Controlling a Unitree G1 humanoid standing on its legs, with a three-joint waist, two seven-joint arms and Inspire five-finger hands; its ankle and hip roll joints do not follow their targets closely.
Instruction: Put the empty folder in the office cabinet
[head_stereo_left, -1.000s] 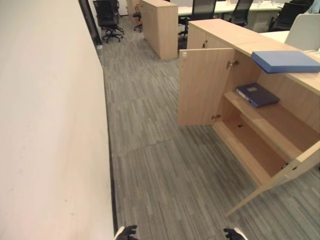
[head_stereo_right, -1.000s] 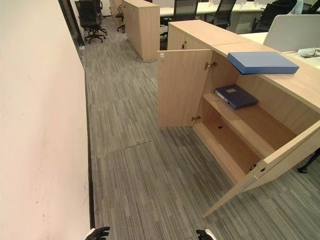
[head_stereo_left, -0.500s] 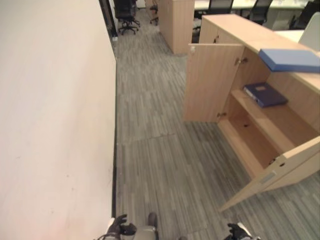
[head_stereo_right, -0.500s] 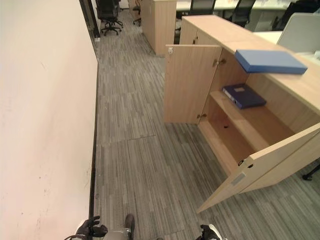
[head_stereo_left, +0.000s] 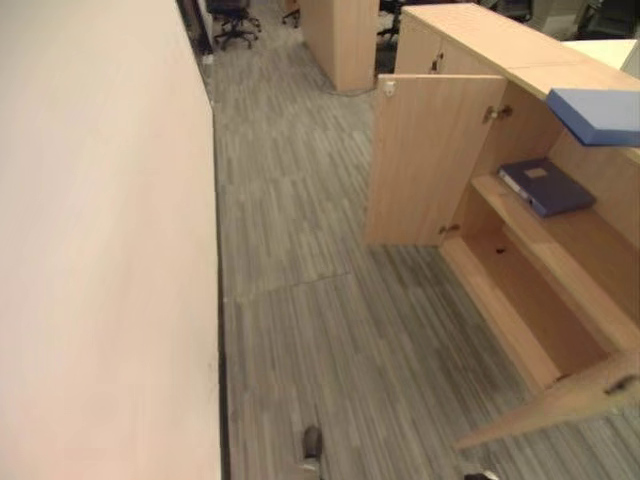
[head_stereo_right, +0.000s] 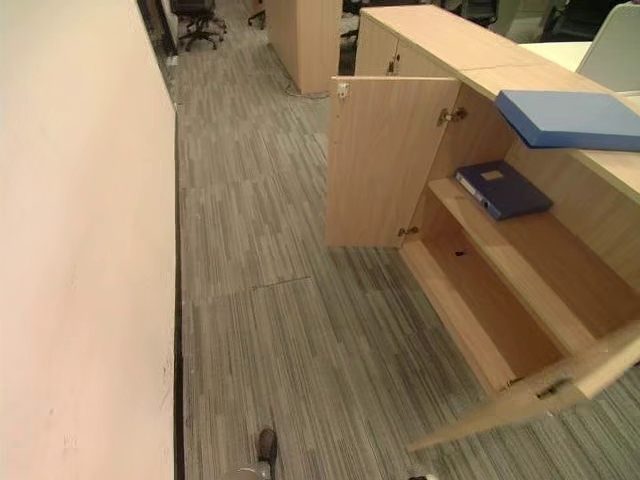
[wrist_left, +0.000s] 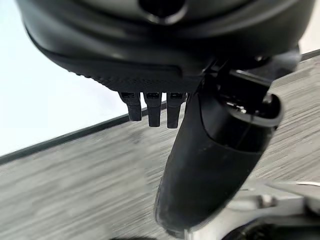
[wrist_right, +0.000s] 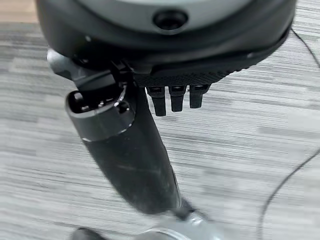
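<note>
Now, your left hand (wrist_left: 210, 170) hangs over the grey carpet (head_stereo_left: 300, 240), its fingers (wrist_left: 150, 107) short stubs past the thumb, straight and holding nothing. Your right hand (wrist_right: 125, 160) does the same, fingers (wrist_right: 175, 97) relaxed and empty, only carpet beyond them. The cabinet (head_stereo_right: 520, 290) stands well away from both sets of fingers, both doors swung open. A dark blue folder (head_stereo_right: 502, 189) lies flat on its upper shelf. A lighter blue folder (head_stereo_right: 570, 118) rests on the worktop (head_stereo_right: 450, 40) above, jutting over the edge. A cream wall (head_stereo_left: 100, 250) runs along your left.
</note>
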